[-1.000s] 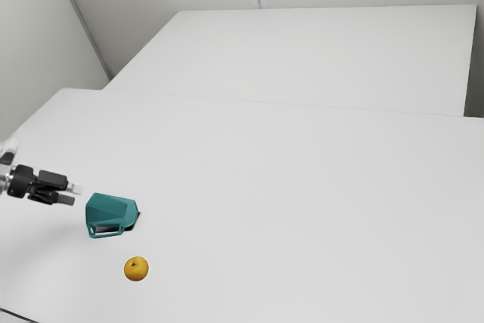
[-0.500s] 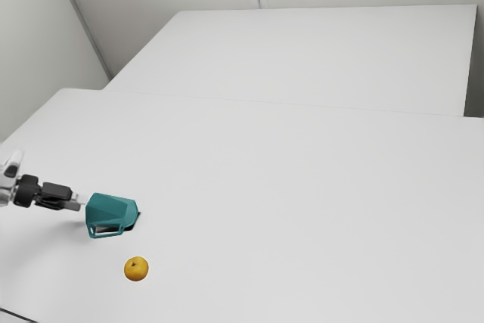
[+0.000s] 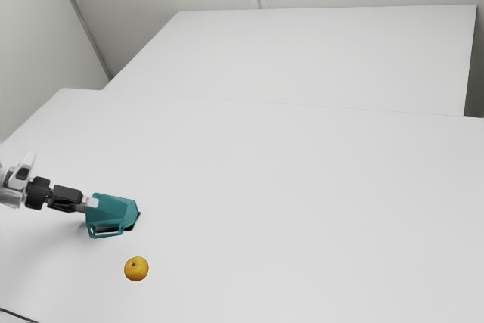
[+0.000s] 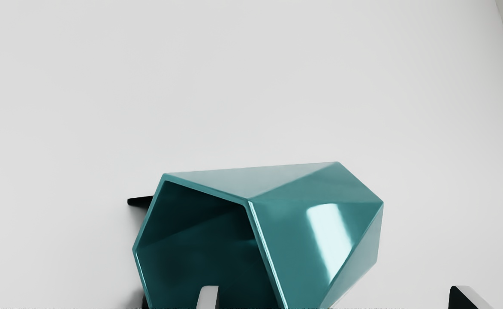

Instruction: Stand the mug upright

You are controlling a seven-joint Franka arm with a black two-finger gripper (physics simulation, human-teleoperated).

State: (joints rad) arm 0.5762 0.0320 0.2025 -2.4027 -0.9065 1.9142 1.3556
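Note:
The teal faceted mug [image 3: 113,209] lies on its side on the white table, its handle toward the exterior view's bottom edge. The gripper [image 3: 92,203] is at the mug's end on the exterior view's left, its tips overlapping that end. In the wrist view the mug [image 4: 315,231] shows its dark, open mouth, and the gripper [image 4: 335,297] is open. One finger stands in front of the mouth, the other out past the mug's side. Whether either finger touches the mug cannot be told.
A yellow-orange fruit [image 3: 136,268] rests on the table [image 3: 302,217], near the mug on its handle side. A dark cable [image 3: 19,315] crosses the exterior view's bottom left corner. Another white surface [image 3: 302,58] lies behind the table.
The gripper has moved toward the exterior view's right and slightly down, reaching the mug's near end, and the hand has turned somewhat. Mug and fruit have stayed where they were.

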